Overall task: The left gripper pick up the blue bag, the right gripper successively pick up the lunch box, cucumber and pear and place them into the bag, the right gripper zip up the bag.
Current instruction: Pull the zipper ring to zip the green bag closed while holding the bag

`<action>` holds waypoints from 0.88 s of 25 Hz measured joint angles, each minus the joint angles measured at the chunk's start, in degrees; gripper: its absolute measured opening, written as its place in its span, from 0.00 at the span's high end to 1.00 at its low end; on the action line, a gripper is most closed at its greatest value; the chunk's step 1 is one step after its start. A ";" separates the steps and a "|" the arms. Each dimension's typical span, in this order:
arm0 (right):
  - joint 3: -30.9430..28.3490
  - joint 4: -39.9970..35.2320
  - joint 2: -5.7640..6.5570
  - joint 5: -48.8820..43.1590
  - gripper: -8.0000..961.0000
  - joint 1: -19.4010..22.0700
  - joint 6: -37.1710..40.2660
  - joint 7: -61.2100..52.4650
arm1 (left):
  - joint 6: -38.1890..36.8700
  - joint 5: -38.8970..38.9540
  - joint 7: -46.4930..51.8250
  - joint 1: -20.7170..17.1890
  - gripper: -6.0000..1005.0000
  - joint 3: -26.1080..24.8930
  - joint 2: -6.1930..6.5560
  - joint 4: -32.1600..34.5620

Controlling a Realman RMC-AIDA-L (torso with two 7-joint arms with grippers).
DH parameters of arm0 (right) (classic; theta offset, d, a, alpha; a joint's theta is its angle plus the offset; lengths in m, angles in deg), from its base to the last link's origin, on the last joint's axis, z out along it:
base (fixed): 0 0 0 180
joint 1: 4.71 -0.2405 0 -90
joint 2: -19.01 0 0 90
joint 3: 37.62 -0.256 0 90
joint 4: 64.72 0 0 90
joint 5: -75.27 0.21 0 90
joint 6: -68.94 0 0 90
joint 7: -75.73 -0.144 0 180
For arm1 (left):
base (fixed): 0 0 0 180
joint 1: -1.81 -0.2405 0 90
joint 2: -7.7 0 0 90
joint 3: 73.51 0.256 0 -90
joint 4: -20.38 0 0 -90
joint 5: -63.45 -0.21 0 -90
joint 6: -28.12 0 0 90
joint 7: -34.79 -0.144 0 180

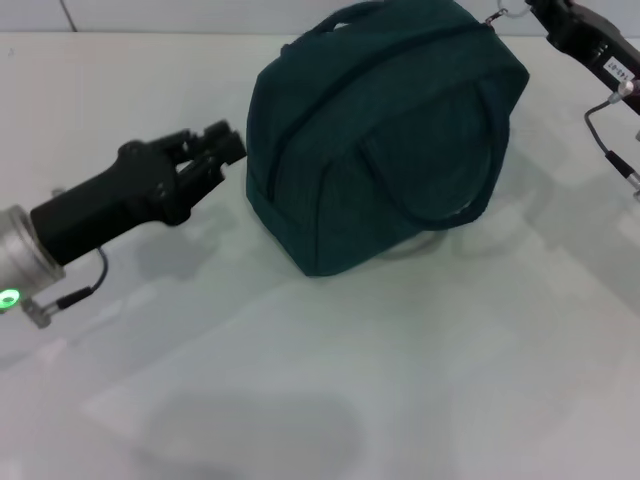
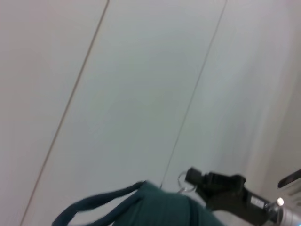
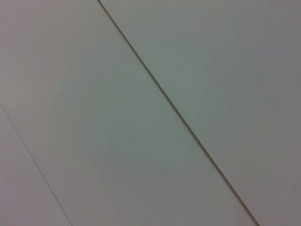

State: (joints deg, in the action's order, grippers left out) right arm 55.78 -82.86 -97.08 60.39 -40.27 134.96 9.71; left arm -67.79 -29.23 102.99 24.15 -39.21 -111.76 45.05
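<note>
A dark teal fabric bag (image 1: pixel 385 135) with a rounded top and two soft loop handles sits on the white tabletop (image 1: pixel 330 380) in the upper middle of the head view (it reads more blue-green than plain blue). One handle (image 1: pixel 440 190) drapes down its front face; the other arches over the crown at the top of the frame. A seam or zip line curves across the bag's upper left side, and it looks closed along the stretch that shows. No lunch box, cucumber or pear can be seen outside the bag.

The left gripper (image 1: pixel 222 150), black with a silver wrist collar and a green light, is held well above the table at the left of the head view, its fingertips pointing right and sitting just beside the bag's left wall. The tips look drawn close together with nothing between them, and whether they touch the fabric cannot be told.

The right gripper (image 1: pixel 535 12) enters at the upper right corner of the head view, at the bag's top right edge. A small metal ring (image 1: pixel 497 15) sits right at its tip; in the left wrist view the same gripper (image 2: pixel 192 176) appears at the lower right with the ring (image 2: pixel 184 181) against it, above the bag (image 2: pixel 155 207). Whether its fingers pinch that ring cannot be told.

The right wrist view shows only pale panels crossed by thin dark lines.
</note>
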 joint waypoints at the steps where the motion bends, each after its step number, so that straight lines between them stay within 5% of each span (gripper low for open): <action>1: 0.00 0.25 -0.03 0.00 0.97 -0.12 -0.01 -0.14 | -0.04 0.01 0.20 0.67 0.94 0.04 0.00 0.01; 3: 0.00 0.46 -0.06 0.13 0.97 -0.23 -0.01 -0.34 | -0.25 0.02 0.75 1.98 0.94 0.17 0.01 0.16; 8: 0.03 0.70 -0.08 0.53 0.98 0.03 -0.01 -0.41 | -0.18 -0.94 6.12 6.69 0.67 2.81 -0.01 4.86; 17: 0.07 1.67 -0.11 0.79 0.98 -0.06 -0.01 -0.51 | 16.93 -2.36 28.71 11.46 0.29 25.95 -0.17 30.75; 22: 0.12 1.71 -0.10 0.79 0.97 0.07 -0.01 -0.57 | 24.71 -11.53 40.30 13.99 0.24 34.59 -0.04 40.88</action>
State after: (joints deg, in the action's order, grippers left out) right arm 55.90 -81.15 -97.18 61.18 -40.20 134.95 9.14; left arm -43.08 -40.77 143.29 38.14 -4.62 -111.80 85.94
